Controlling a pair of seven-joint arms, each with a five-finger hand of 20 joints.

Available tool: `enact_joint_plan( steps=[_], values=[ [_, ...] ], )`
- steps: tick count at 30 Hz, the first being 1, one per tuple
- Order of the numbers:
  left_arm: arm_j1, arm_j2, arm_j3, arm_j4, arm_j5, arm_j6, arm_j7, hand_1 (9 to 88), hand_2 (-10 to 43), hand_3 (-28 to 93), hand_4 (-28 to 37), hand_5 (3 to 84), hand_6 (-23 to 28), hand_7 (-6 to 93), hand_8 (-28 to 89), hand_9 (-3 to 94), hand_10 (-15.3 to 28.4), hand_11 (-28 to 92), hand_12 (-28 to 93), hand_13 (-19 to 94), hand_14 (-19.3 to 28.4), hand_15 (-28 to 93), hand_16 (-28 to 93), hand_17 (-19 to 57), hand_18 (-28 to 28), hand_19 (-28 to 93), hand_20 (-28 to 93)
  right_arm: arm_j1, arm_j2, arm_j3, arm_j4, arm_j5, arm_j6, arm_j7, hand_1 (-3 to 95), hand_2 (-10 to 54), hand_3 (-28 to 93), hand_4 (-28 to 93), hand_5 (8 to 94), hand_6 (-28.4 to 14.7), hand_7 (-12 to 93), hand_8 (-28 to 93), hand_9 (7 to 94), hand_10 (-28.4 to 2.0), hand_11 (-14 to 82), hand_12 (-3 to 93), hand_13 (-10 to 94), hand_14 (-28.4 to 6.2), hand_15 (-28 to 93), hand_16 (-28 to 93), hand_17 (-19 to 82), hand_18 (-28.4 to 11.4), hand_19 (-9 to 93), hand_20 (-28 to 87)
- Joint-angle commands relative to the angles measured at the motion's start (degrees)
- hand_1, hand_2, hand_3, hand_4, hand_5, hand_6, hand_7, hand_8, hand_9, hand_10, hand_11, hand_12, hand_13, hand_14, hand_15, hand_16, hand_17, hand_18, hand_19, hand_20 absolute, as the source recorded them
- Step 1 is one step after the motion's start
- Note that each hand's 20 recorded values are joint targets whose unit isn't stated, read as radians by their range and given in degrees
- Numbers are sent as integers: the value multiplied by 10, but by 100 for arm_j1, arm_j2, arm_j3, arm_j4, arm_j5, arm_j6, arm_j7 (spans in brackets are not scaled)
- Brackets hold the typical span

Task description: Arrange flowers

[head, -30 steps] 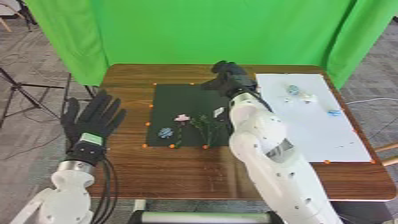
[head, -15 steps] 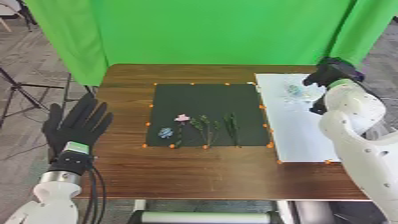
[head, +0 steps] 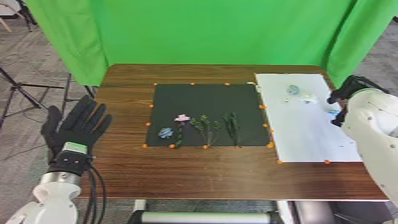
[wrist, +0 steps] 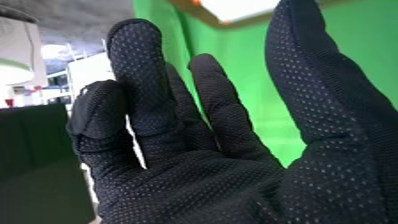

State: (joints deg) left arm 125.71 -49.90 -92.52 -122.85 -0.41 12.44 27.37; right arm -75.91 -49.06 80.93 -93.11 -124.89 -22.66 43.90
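Observation:
My left hand (head: 75, 124) is held above table height with straight, spread fingers at the table's left edge. My right hand (head: 353, 92) is over the right edge of the white sheet (head: 302, 130); in the right wrist view the right hand (wrist: 204, 185) has loosely bent, spread fingers and holds nothing. On the black mat (head: 204, 97) lie a blue flower (head: 165, 132), a pink flower (head: 182, 118) with a dark stem, a leafy green sprig (head: 206, 124) and a long-leaved green stem (head: 233, 126). A pale blue-green flower (head: 293, 90), white blossoms (head: 307, 98) and a blue flower (head: 334, 112) are on the sheet.
Small orange markers line the edges of mat and sheet on the brown table (head: 195, 175). A green curtain (head: 213, 35) hangs behind the table. A tripod (head: 34, 97) stands to the left.
My right hand has moved from the mat's upper right across to the sheet's right edge, then slightly farther out and down. The left hand has shifted a little left.

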Motion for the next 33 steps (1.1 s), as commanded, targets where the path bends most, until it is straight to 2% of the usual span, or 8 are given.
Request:
enact_joint_plan(
  steps=[1,4,8,13,17,24,28,33],
  values=[
    [-20,-7,25,-23,-86,-14,36,256,102,730,-283,389,77,177,-103,313,132,215,91,230,138,355,-91,-60,137,357,98,10,-38,-104,184,46,-252,258,393,-95,754,-283,465,-73,102,-90,450,-183,80,127,620,-137,648,208,375,-242,912,332],
    [-25,-19,12,-13,-102,-22,34,256,102,732,-283,388,77,177,-103,313,132,215,90,230,138,356,-92,-60,137,358,98,-34,-38,-128,267,-16,-167,148,404,-95,761,-283,464,-71,104,-91,448,-182,81,126,623,-136,646,209,376,-241,913,330],
    [8,-25,31,-65,-129,166,58,257,104,730,-283,389,76,179,-103,315,131,216,90,231,138,358,-92,-60,137,358,97,-29,-86,-205,398,25,127,137,403,-95,741,-283,491,-65,119,-96,491,-175,98,125,642,-130,634,206,389,-235,920,330],
    [-24,31,49,-35,-114,74,134,260,107,732,-283,395,78,182,-105,320,132,222,91,234,140,365,-92,-61,138,362,98,-21,-118,-318,563,3,51,197,410,-95,741,-283,510,-61,130,-101,519,-170,108,125,661,-124,620,209,398,-232,927,322],
    [-2,-34,-2,-25,-67,64,-23,260,108,733,-283,395,77,183,-105,323,133,223,90,236,140,368,-94,-61,138,364,98,-34,-181,-376,630,117,97,391,435,-95,741,-282,532,-55,139,-105,550,-160,118,125,676,-117,604,208,409,-228,930,318],
    [-20,-104,-31,-14,17,26,-106,262,110,733,-283,395,76,184,-107,321,131,223,89,235,140,369,-96,-61,138,365,98,-166,-251,-517,681,-171,354,301,482,-95,753,-282,629,-26,180,-114,678,-140,145,139,725,-95,592,228,433,-221,932,339],
    [0,-187,-94,84,215,-233,-319,266,113,731,-283,395,76,184,-107,322,131,223,88,235,139,368,-97,-61,138,365,97,-186,-314,-557,772,-93,366,336,545,-95,679,-282,690,-29,257,21,772,-114,145,268,742,-89,608,257,441,-215,932,363],
    [18,-198,-117,85,234,-322,-363,272,114,733,-283,390,75,179,-106,319,130,220,88,234,137,364,-97,-61,137,362,95,-408,-339,-422,581,-312,613,259,578,-79,690,-281,728,-21,328,75,839,-98,128,383,757,-85,611,273,453,-211,932,387]
  ],
)
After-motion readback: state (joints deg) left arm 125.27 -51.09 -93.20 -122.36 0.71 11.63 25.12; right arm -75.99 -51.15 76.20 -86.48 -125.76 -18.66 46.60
